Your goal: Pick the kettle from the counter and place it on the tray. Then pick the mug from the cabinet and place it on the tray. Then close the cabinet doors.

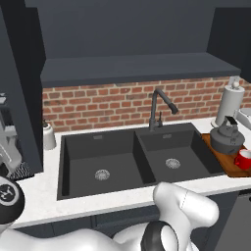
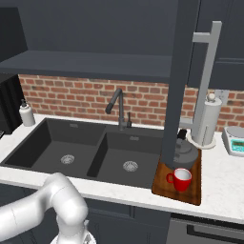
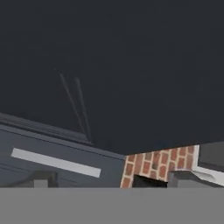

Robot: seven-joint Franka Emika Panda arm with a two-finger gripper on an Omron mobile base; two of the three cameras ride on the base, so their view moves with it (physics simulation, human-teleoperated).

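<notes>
White bench [image 2: 224, 186] by black sink [image 2: 71, 152]. Kettle [image 2: 183, 153] and red mug [image 2: 181, 179] sat on tray [image 2: 190, 194]. Gripper [image 3: 111, 180] spread wide, holding nothing, close to dark cabinet door [image 2: 177, 81]. Probably door-closing step; next, push door shut.

We see the kettle [image 2: 183, 151] behind the mug [image 2: 181, 179], both on the tray [image 2: 188, 195], right of the sink [image 2: 47, 150], paper-towel roll [image 2: 206, 121] beyond them.

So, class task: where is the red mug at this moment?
The red mug stands on the wooden tray right of the sink, just in front of the kettle, in the right base view.
</notes>
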